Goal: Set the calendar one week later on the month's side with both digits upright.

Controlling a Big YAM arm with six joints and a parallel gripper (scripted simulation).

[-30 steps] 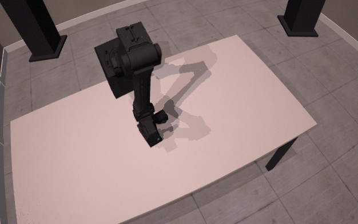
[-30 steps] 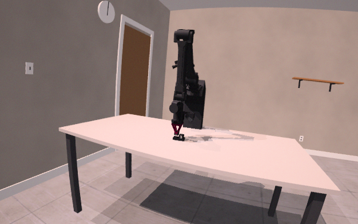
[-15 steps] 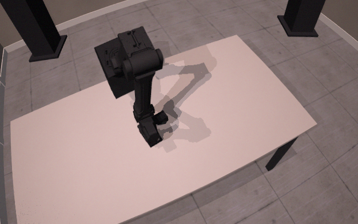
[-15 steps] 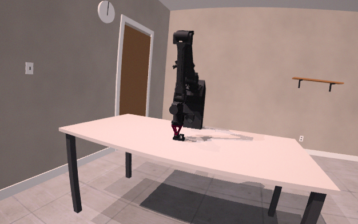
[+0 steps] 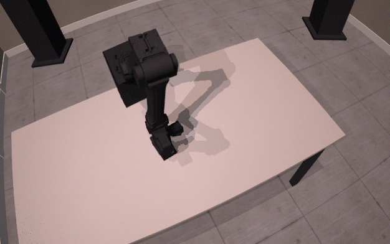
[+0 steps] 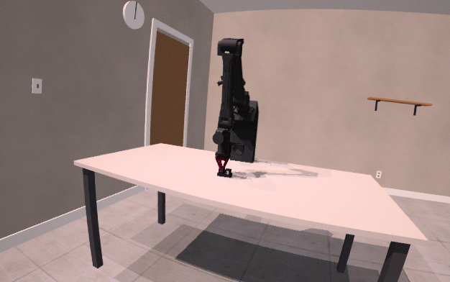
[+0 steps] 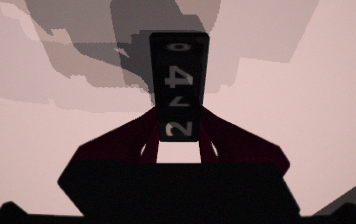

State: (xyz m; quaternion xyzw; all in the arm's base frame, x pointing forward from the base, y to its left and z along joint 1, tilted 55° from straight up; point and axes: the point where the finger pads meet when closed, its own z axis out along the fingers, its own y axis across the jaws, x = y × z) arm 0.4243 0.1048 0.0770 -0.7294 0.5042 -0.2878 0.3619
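Pointing straight down over the middle of the pale bench (image 5: 255,131), just in front of the dark base block (image 5: 113,59). Clamping with the jaws partly closed, dark red fingers pressing either side of the near end of the black calendar piece (image 7: 178,85). Showing pale digits 0, 4, 1 and 2 in a column along its upper face in the wrist view; cubes and tray not separable there. Resting at or just above the bench surface in the exterior view (image 6: 224,174); contact impossible to judge.
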